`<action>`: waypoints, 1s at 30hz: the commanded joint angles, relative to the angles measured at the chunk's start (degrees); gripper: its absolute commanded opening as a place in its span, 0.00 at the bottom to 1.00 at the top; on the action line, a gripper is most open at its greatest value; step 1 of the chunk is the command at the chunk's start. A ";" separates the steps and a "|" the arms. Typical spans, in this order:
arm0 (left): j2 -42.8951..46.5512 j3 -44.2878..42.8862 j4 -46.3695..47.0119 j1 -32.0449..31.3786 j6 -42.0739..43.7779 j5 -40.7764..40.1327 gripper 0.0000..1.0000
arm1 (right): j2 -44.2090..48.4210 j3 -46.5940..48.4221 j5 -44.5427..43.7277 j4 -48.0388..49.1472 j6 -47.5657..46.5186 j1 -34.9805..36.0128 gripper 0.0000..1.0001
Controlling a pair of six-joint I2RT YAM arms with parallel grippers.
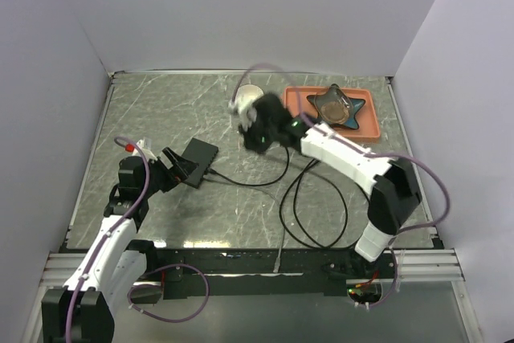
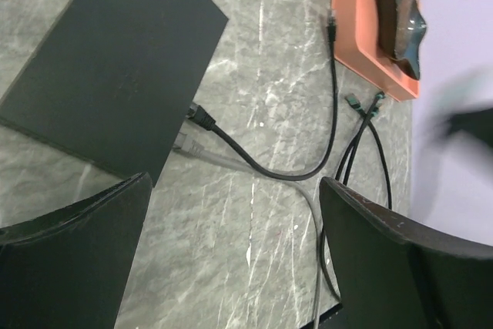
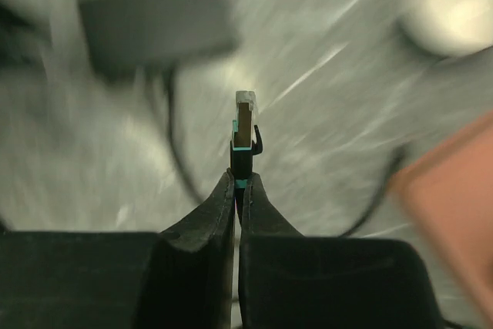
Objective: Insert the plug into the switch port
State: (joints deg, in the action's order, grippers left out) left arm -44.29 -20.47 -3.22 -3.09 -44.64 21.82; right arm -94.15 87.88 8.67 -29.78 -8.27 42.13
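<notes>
The switch (image 1: 199, 155) is a flat black box left of the table's centre, and it fills the upper left of the left wrist view (image 2: 108, 75). A black cable plug (image 2: 202, 117) and a grey one (image 2: 185, 142) sit in its right edge. My left gripper (image 1: 178, 168) hovers just beside the switch, open, with only table and cables between its fingers (image 2: 235, 190). My right gripper (image 1: 255, 130) is in the air mid-table, motion-blurred, shut (image 3: 237, 182) on the teal-and-black plug (image 3: 244, 125), which sticks out past the fingertips. In the right wrist view the switch (image 3: 154, 28) is a blurred dark shape far ahead.
An orange tray (image 1: 369, 122) at the back right holds a dark star-shaped dish (image 1: 336, 106). A white cup (image 1: 247, 95) stands behind the right gripper. Black cables (image 1: 297, 198) loop across the table's middle, and loose plugs (image 2: 375, 105) lie near the tray.
</notes>
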 commanded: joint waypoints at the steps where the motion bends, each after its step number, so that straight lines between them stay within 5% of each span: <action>1: 1.84 2.53 7.34 -0.07 -0.79 2.96 0.96 | 2.04 -9.54 13.56 1.20 -4.91 2.78 0.00; 10: -2.55 8.34 27.30 -0.07 -5.01 14.99 0.99 | 6.25 -26.26 23.50 21.77 2.64 3.05 0.00; 23: 2.71 8.78 30.91 -3.22 -3.87 18.70 0.88 | 5.55 -24.33 31.23 22.05 4.85 3.22 0.00; 30: 1.15 4.04 23.10 -9.03 -2.20 11.59 0.83 | 7.57 -23.19 18.87 18.98 7.22 4.71 0.00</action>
State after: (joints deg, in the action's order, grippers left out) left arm -41.95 -11.97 22.94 -9.54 -47.88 37.39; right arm -89.80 61.30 34.98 -10.31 -3.20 45.52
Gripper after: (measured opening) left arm 0.839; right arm 0.033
